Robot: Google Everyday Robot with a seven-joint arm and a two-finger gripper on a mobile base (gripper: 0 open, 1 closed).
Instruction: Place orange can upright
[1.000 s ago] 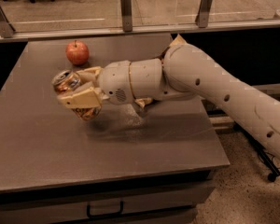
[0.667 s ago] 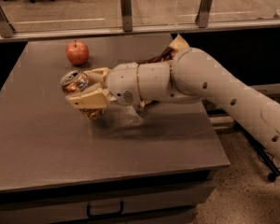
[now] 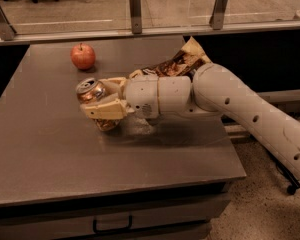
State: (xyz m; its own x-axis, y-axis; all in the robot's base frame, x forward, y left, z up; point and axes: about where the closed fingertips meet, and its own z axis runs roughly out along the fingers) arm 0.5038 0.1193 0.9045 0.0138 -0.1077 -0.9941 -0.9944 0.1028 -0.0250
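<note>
Left of centre, the cream two-finger gripper [image 3: 94, 100] is clamped on the dented orange-silver aluminium can [image 3: 88, 90], which sits tilted, presumably ready for standing it upright.

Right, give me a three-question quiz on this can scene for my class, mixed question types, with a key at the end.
1. True or false: the gripper, over the table in front of the apple, has its jaws shut on the orange can.
2. The can is: A upright and released, B held tilted, C lying untouched.
3. What lies partly hidden behind the arm?
Key: 1 true; 2 B; 3 the snack bag.
</note>
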